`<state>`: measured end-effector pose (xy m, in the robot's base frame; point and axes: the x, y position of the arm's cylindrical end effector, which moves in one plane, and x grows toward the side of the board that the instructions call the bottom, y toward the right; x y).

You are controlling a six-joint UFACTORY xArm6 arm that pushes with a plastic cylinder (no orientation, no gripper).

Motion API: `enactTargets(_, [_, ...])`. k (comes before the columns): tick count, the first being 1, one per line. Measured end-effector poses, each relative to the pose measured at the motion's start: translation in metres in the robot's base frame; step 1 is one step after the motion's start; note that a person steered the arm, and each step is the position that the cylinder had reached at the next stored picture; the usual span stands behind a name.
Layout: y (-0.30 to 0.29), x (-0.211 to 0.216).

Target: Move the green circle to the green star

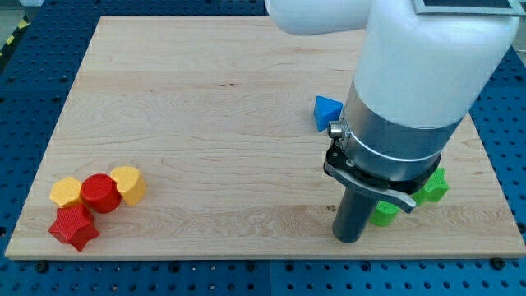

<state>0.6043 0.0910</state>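
The green circle [383, 213] sits near the view's bottom right, partly hidden behind the arm. The green star [432, 187] lies just to its upper right, also partly hidden by the arm's body. The two green blocks look close together or touching; the arm hides the gap. My tip [348, 239] rests on the board just left of the green circle, right beside it.
A blue triangle block [326, 111] lies just left of the arm's body, right of centre. At the view's bottom left sit a yellow hexagon [66, 191], a red cylinder [100, 193], a yellow block [129, 183] and a red star [73, 228]. The board's bottom edge [246, 256] is near my tip.
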Motion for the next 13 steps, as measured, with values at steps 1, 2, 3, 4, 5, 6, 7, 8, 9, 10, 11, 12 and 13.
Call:
enactTargets(1, [0.000,-0.007])
enactTargets(2, [0.011,-0.025])
enactTargets(3, [0.031,-0.028])
enactTargets(4, [0.055,-0.028])
enactTargets(5, [0.057,-0.028])
enactTargets(6, [0.057,-0.008])
enactTargets(7, [0.060,0.002])
enactTargets(8, [0.080,0.002])
enactTargets(9, [0.087,0.012])
enactTargets(10, [0.099,0.014])
enactTargets(11, [0.115,0.014])
enactTargets(12, [0.115,0.014])
enactTargets(13, [0.116,0.001])
